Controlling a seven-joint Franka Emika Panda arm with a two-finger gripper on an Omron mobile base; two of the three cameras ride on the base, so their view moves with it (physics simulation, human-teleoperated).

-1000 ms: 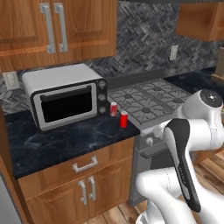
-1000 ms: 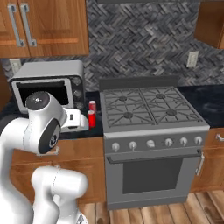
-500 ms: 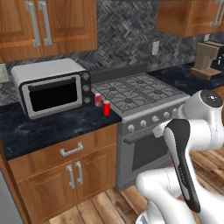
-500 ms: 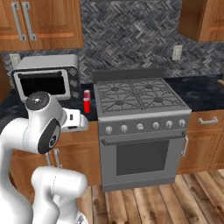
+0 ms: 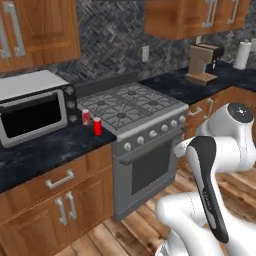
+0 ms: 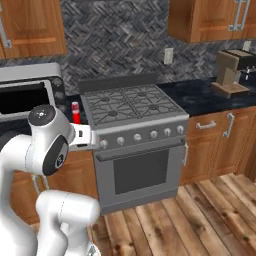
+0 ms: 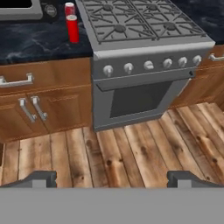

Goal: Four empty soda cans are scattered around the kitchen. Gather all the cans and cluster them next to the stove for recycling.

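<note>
**Arm and gripper status**

The white Franka Panda arm with dark joints (image 5: 212,185) is folded close above its base, elbow raised. The two-finger gripper (image 7: 111,178) points forward and downward, jaws spread wide, with nothing between the dark fingertips (image 7: 41,178).

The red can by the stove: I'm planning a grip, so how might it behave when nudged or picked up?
The red can stands upright, tall and narrow, so a high sideways nudge would probably tip it, and on its side it would likely roll. It looks smooth, so it may slip in a light grip. A second can stands close behind it and could get knocked too.
</note>
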